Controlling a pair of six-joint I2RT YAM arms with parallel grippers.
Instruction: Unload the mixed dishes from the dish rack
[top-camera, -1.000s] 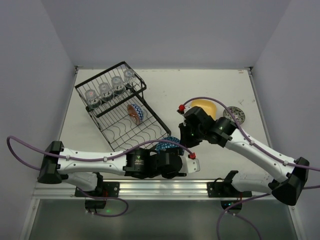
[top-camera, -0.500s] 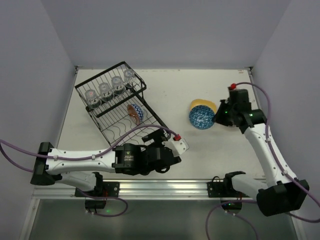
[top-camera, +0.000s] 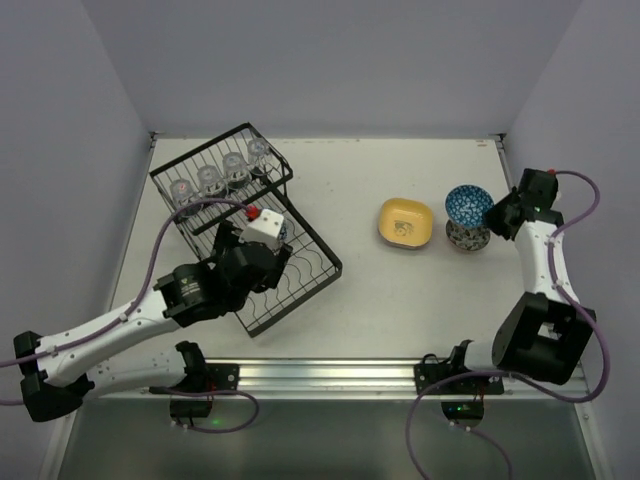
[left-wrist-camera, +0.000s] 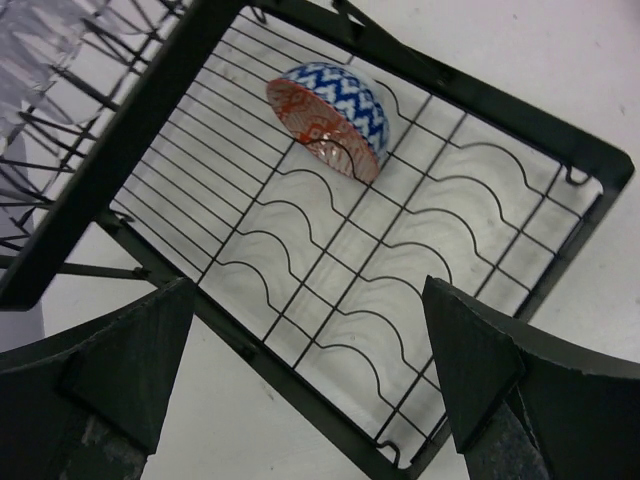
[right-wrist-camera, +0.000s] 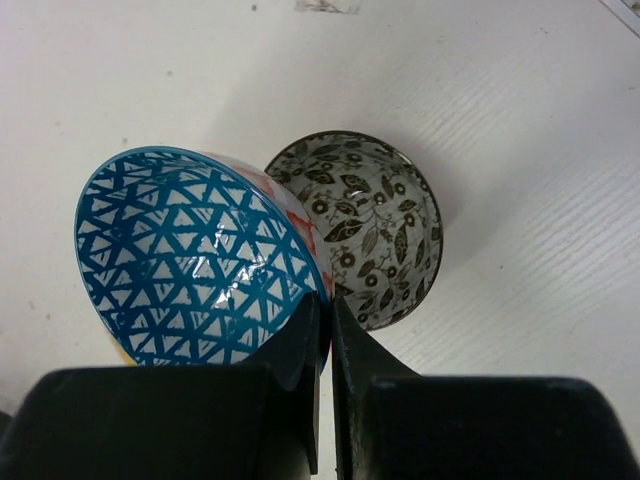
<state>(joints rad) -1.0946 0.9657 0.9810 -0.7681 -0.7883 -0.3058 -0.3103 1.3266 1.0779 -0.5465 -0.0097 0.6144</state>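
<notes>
Up left, dish rack (top-camera: 322, 250): cups (top-camera: 212, 180) in basket, zigzag bowl (left-wrist-camera: 335, 115) leaning on tray wires
Left gripper (left-wrist-camera: 315, 370): spread wide over that bowl, lined up for a grab
Right gripper (right-wrist-camera: 322, 335): pinching blue bowl (right-wrist-camera: 190, 260) by the rim, right against floral bowl (right-wrist-camera: 375, 235), probably stacking

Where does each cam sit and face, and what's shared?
Top external: above and behind the bases, looking down on the table; both arms show.
Left wrist: above the dish rack, looking down at a zigzag bowl; open left gripper frames it.
Right wrist: looking down past the shut right gripper pinching the blue bowl by a floral bowl.
Shared: top and left wrist both show the dish rack.
</notes>
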